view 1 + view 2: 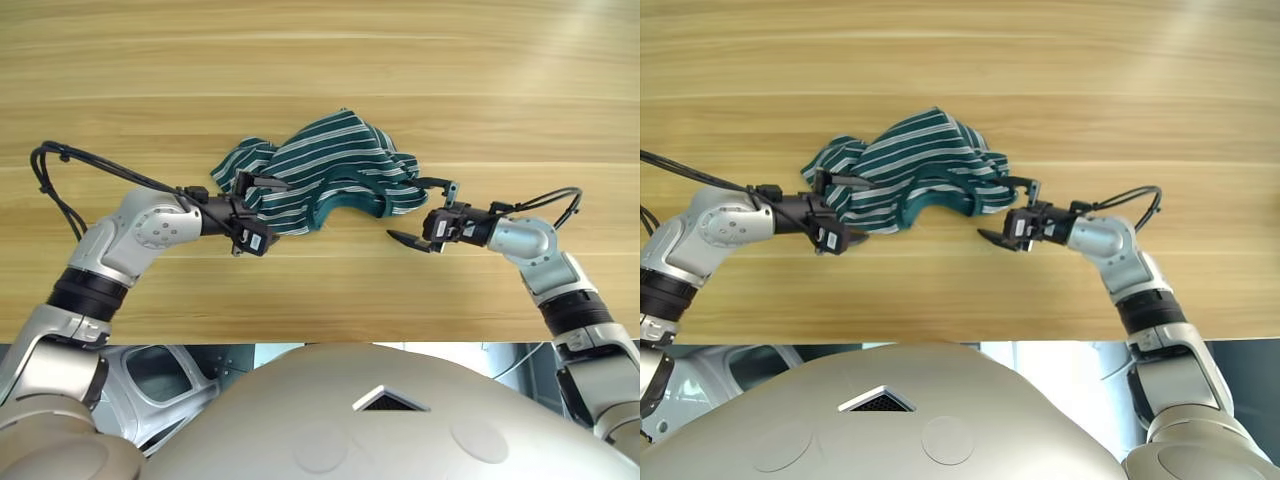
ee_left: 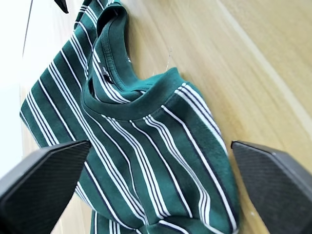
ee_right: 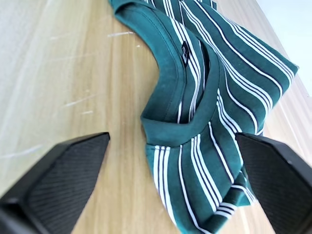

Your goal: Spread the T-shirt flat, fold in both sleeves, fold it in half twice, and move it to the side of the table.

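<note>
A dark green T-shirt with white stripes (image 1: 320, 165) lies crumpled in a heap on the wooden table (image 1: 320, 60), its collar (image 1: 345, 198) facing the near edge. My left gripper (image 1: 255, 210) is open at the shirt's left edge, one finger over the cloth and one below it near the table. My right gripper (image 1: 425, 212) is open at the shirt's right edge, its fingers apart and holding nothing. The left wrist view shows the collar (image 2: 131, 102) between the open fingers (image 2: 44, 180). In the right wrist view the collar (image 3: 183, 124) and striped cloth lie between the open fingers (image 3: 63, 170).
Bare wood lies all around the shirt, with wide room at the far side (image 1: 320, 50) and to both sides. The table's near edge (image 1: 330, 342) runs just in front of my body.
</note>
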